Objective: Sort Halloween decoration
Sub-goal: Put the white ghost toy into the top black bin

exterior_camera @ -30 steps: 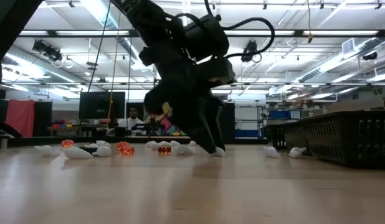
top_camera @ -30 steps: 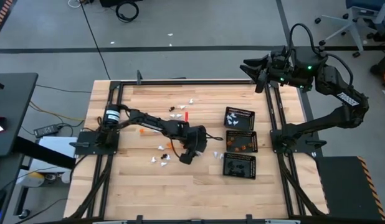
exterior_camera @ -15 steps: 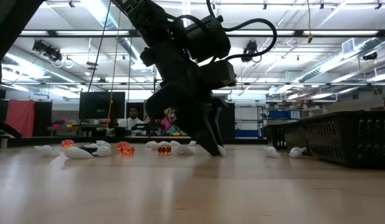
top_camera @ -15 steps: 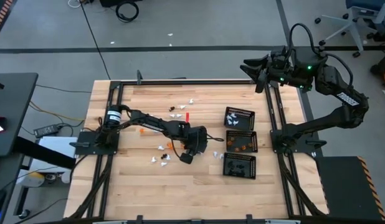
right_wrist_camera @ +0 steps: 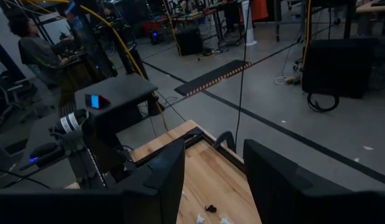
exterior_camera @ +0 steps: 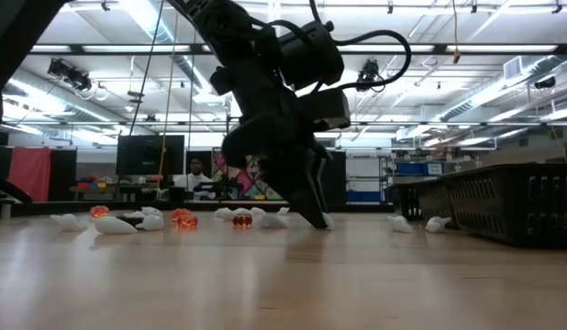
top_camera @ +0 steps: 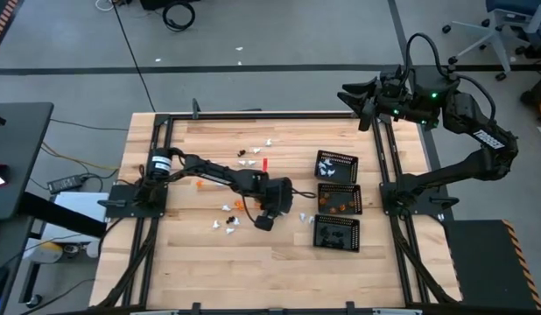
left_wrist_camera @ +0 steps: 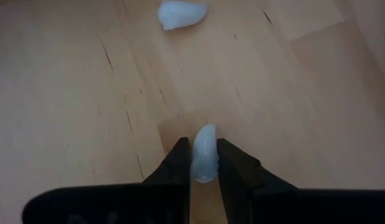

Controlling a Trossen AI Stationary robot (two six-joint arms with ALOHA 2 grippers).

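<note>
I am looking down on my left gripper (top_camera: 263, 222), which is reaching low over the middle of the wooden table (top_camera: 200, 262) with its tips at the boards. Through the left wrist camera I am seeing its two dark fingers (left_wrist_camera: 177, 163) pressing on either side of a small white trinket (left_wrist_camera: 204, 153), so the jaws are pinching that piece right at the table surface. Another white trinket (left_wrist_camera: 181, 12) is lying on the wood near it, untouched.

From the table-level camera the same gripper (exterior_camera: 316, 218) is showing as a dark wedge pointing down onto the boards, with white trinkets (exterior_camera: 111, 224) and orange trinkets (exterior_camera: 183, 219) lying scattered behind it across the table.

From above, I am seeing the loose decorations spread beside the left arm: a group of white and black trinkets (top_camera: 249, 157) toward the far side, and several white pieces (top_camera: 225, 223) just beside the gripper. Three square black mesh trays are sitting in a column to the right of the gripper: the far tray (top_camera: 335, 166) is holding white pieces, the middle tray (top_camera: 339, 199) orange ones, and the near tray (top_camera: 335, 234) dark ones.

My right gripper (top_camera: 351, 92) is waiting raised over the far right corner of the table frame, its fingers (right_wrist_camera: 160, 174) standing apart and holding nothing.
</note>
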